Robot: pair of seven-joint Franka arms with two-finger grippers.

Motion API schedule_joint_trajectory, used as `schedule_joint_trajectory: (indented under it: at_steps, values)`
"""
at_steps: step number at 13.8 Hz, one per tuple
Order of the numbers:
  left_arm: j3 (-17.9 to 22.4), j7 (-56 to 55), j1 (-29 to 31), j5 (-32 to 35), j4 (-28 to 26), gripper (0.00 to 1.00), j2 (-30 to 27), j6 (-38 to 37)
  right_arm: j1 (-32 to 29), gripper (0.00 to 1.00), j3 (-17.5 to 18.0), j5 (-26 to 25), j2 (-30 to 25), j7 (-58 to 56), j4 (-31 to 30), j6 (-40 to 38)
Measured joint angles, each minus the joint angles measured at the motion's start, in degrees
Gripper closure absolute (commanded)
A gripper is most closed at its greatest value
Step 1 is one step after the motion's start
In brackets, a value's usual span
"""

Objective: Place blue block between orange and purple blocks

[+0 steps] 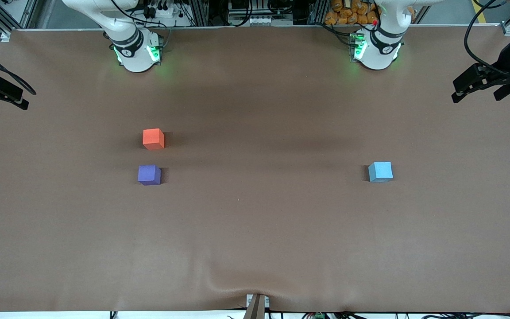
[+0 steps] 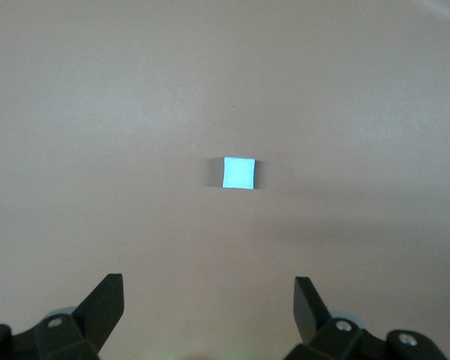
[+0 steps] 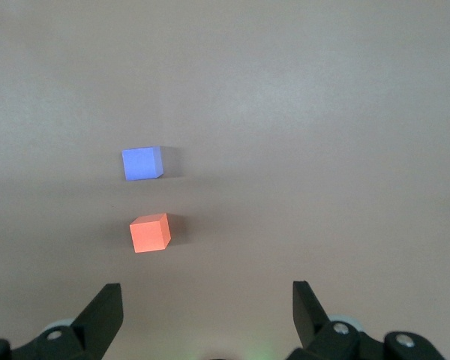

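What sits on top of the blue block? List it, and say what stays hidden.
Nothing rests on the small light sky-blue matte cube; its top face is bare in the front and left wrist views. It stands on the brown table cover, so its underside stays hidden.

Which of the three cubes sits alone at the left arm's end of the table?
The blue block; the orange block and purple block sit together toward the right arm's end.
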Motion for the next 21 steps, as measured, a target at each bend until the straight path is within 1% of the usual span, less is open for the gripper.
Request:
schedule_joint_trajectory:
  at_steps: [21]
  values:
    - [-0.2, 0.0, 0.0, 0.0, 0.0, 0.00, 1.5, 0.0, 0.0, 0.00, 0.0, 0.0, 0.0, 0.0, -0.1, -0.1]
